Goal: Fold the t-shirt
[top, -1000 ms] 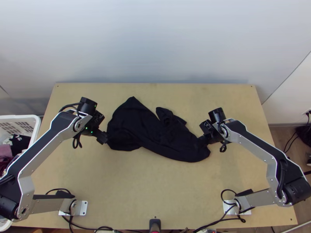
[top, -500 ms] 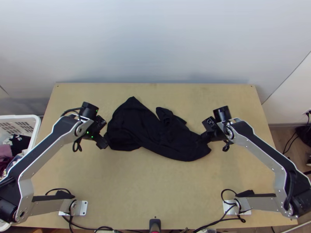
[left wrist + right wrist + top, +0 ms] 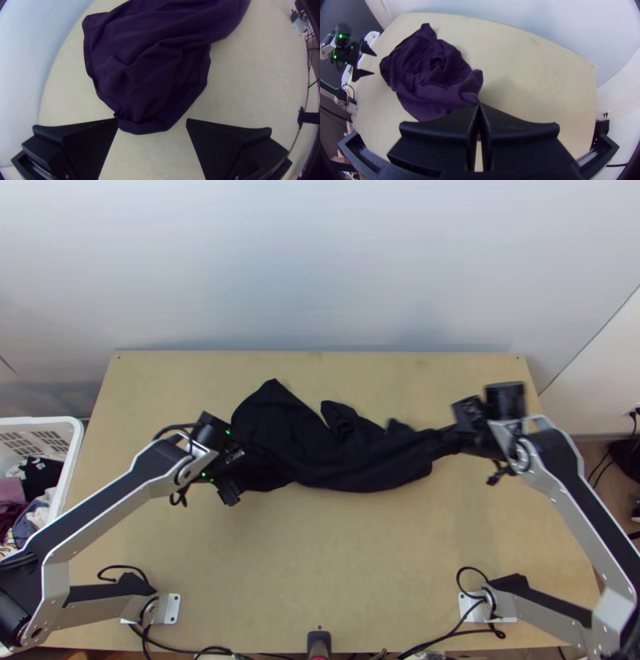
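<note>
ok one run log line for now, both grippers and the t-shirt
right gripper: shut on t-shirt | left gripper: open, by opposite end | t-shirt: bunched, on table

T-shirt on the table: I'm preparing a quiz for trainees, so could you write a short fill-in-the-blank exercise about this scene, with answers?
The right gripper holds the t-shirt with its fingers ____ (open or shut).
The left gripper has its fingers ____ (open or shut).
In the top view, the white basket is by the table's ____ edge.

Missing words: shut; open; left.
</note>
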`<action>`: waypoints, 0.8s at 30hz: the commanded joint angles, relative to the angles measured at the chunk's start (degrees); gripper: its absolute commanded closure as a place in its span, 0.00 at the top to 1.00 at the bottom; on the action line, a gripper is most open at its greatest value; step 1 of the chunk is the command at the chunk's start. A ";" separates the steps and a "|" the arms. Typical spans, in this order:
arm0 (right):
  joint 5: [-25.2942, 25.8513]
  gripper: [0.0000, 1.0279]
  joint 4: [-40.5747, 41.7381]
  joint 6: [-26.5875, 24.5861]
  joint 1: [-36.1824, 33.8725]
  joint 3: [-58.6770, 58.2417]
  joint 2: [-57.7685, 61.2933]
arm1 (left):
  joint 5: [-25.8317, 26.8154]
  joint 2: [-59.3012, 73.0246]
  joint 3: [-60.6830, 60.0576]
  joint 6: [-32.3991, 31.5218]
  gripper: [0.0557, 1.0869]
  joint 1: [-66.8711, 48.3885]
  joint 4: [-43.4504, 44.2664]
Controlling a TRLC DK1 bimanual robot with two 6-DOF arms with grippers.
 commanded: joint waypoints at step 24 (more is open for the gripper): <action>1.88 0.03 -2.89 -2.75 -25.00 -11.22 -20.14 | 1.93 7.44 5.96 -4.64 0.96 -12.00 4.64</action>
